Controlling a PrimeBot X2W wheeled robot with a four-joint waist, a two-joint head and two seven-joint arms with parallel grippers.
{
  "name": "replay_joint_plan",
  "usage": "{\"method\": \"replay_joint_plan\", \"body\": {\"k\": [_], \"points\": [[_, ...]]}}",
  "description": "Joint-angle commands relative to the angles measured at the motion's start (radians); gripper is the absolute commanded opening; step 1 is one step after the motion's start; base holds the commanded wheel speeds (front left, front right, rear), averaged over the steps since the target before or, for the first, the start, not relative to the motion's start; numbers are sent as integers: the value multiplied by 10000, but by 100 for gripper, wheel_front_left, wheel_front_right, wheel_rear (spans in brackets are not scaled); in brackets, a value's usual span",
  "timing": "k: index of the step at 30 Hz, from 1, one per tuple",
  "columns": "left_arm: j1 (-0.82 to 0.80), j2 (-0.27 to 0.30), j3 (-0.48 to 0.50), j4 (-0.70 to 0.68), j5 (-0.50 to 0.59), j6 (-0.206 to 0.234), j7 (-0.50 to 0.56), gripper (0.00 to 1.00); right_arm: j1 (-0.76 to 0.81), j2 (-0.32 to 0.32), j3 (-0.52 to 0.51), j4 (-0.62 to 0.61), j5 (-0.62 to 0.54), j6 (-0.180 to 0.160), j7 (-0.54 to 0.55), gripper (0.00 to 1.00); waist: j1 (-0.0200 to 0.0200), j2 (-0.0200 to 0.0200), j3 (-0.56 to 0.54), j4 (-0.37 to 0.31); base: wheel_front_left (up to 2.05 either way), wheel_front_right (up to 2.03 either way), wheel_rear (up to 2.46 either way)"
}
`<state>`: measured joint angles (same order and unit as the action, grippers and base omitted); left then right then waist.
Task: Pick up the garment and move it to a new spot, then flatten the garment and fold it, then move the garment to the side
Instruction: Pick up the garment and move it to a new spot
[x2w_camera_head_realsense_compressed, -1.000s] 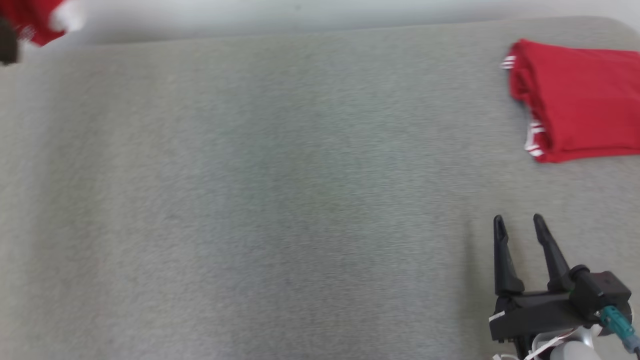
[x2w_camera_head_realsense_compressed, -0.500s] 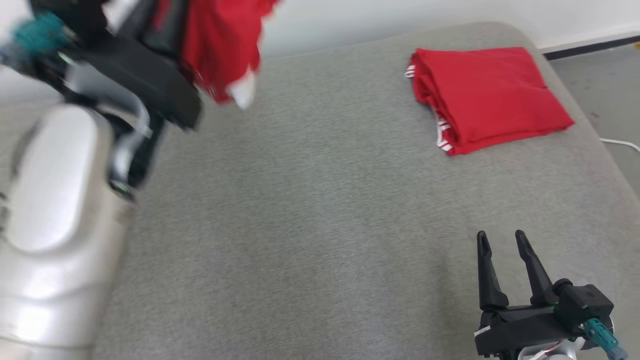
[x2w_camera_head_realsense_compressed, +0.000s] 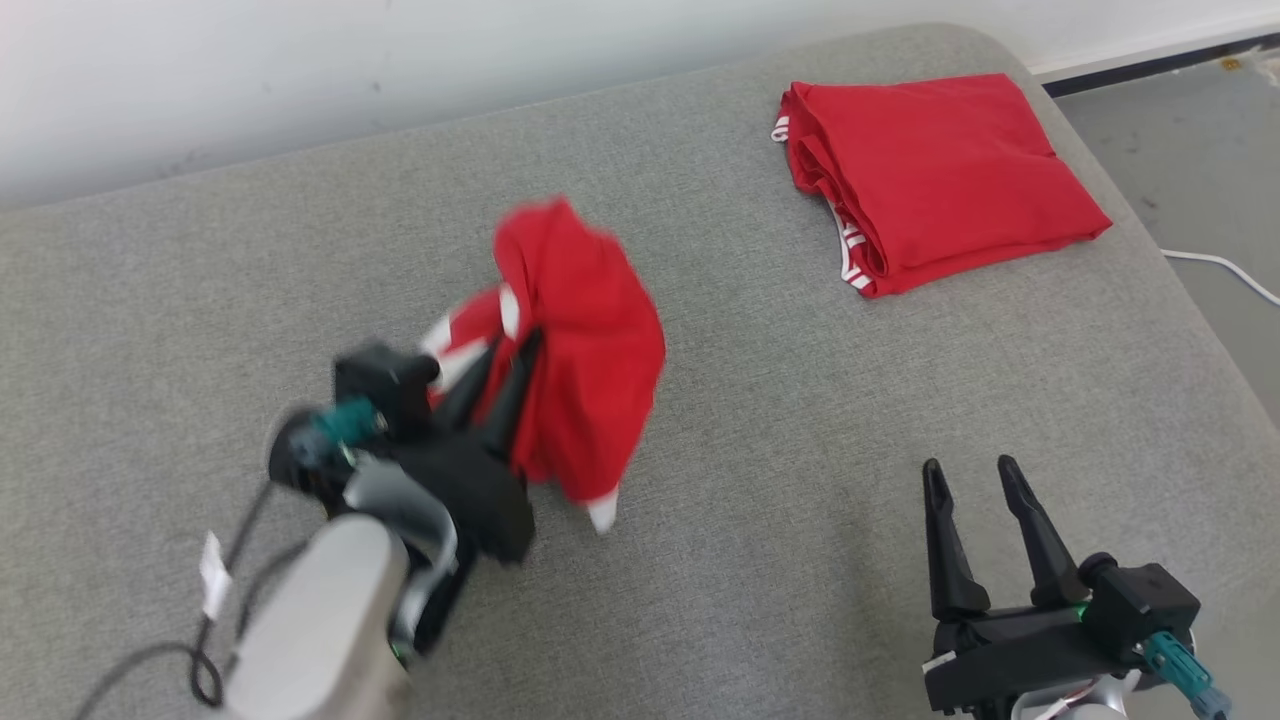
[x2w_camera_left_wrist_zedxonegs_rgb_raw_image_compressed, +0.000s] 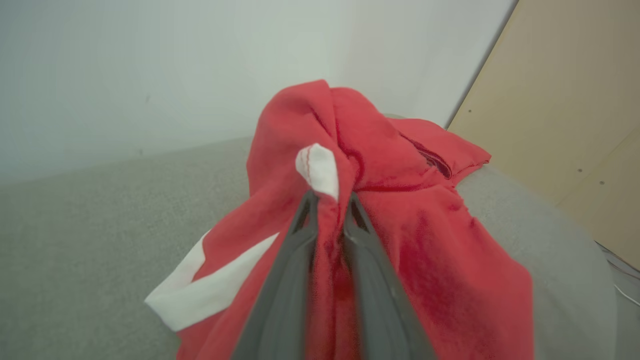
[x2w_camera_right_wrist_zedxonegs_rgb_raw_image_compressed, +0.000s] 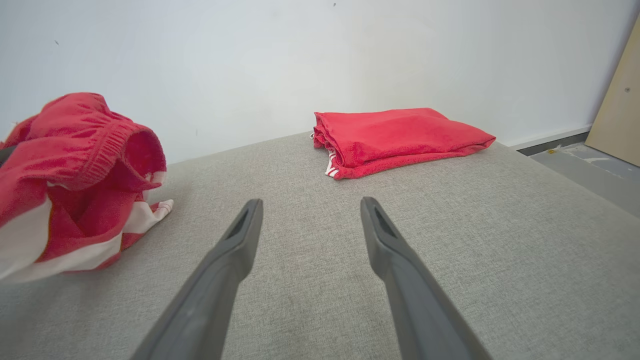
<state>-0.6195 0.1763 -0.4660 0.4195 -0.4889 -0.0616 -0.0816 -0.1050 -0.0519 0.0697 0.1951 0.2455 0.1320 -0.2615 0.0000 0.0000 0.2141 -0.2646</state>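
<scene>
The garment (x2w_camera_head_realsense_compressed: 590, 370) is soft red cloth, matt and faintly fleecy, with smooth white cloth bands and a gathered elastic edge. The folded red garment (x2w_camera_head_realsense_compressed: 940, 170) shows the same nappy, towel-like cloth, trimmed with white stripes. The cushion (x2w_camera_head_realsense_compressed: 800, 400) is covered in coarse grey woven fabric, matt. The left gripper (x2w_camera_head_realsense_compressed: 515, 340) and the right gripper (x2w_camera_head_realsense_compressed: 968, 465) have dark plastic fingers with a dull satin finish. The left forearm (x2w_camera_head_realsense_compressed: 320, 620) has a smooth, glossy silver shell. The wall (x2w_camera_head_realsense_compressed: 300, 80) is matt white paint, and the panel (x2w_camera_left_wrist_zedxonegs_rgb_raw_image_compressed: 575, 100) is pale, smooth, wood-like board.
</scene>
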Motion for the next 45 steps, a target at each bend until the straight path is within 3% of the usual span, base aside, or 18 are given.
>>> {"method": "replay_joint_plan", "body": {"k": [1,2,4,9,15,23,31,39,45], "points": [[246,-77,-56,137,9,-2,-124,5,-109,20,56,22,60,-31,-45,100,0,0,7,32,0,0,0],[401,-150,-121,297,-10,-4,-231,19,-142,21,114,37,95,-31,-46,100,0,0,-5,55,0,0,0],[616,-281,-340,642,117,-47,-421,99,-175,19,195,81,106,-31,-44,100,0,0,-56,125,0,0,0],[746,-498,-538,1055,186,-161,-1112,100,-174,15,331,134,73,-31,-44,100,0,0,-371,413,0,0,0],[931,-253,-141,660,384,113,-1719,100,132,16,306,119,-78,-31,-46,100,0,0,-953,953,0,0,0],[2526,673,1366,-1422,737,837,-1835,100,430,10,172,30,-321,-31,-45,100,0,0,-1566,1702,0,0,0],[4691,1124,2667,-3054,1082,1234,-1823,100,733,-177,223,-94,-357,-31,-45,100,0,0,-1898,2190,0,0,0],[6053,819,3413,-3895,1428,1323,-1824,100,905,-192,230,-287,-394,-31,-45,100,0,0,-1897,2538,0,0,0],[6665,354,3861,-4089,1759,1128,-1823,100,1078,-215,278,-259,-331,-31,-45,100,0,0,-1861,2820,0,0,0]]}}
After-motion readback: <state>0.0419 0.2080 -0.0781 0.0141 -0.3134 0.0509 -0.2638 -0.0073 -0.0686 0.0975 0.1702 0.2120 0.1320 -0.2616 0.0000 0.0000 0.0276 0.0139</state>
